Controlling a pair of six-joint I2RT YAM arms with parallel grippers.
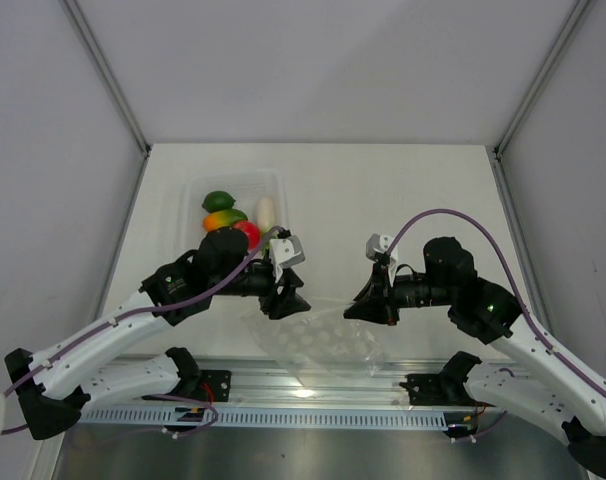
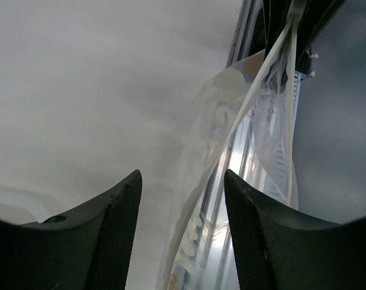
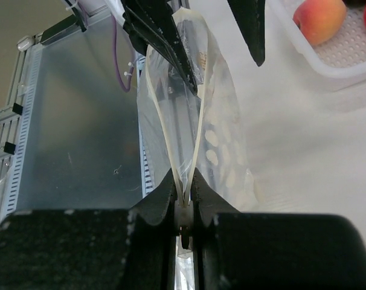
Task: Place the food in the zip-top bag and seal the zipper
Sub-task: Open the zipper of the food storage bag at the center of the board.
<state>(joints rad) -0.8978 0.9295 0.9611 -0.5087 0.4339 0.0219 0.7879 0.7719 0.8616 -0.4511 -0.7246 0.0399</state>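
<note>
The transparent zip-top bag (image 1: 318, 340) hangs between my two grippers above the table's near edge, its mouth spread in a loop. My right gripper (image 1: 365, 306) is shut on one end of the zipper strip (image 3: 164, 127); the pinch shows in the right wrist view (image 3: 183, 194). My left gripper (image 1: 286, 298) is open, and the bag's edge (image 2: 231, 138) runs between its fingers (image 2: 119, 223) unclamped. The food lies in the white tray (image 1: 233, 177): green (image 1: 219, 200), mango (image 1: 224, 218), red (image 1: 249, 232), radish (image 1: 266, 212), peach (image 3: 319, 19). The dark brown piece is hidden.
The tray stands at the back left, partly under my left arm. An aluminium rail (image 1: 313, 395) runs along the table's near edge below the bag. White walls close the back and both sides.
</note>
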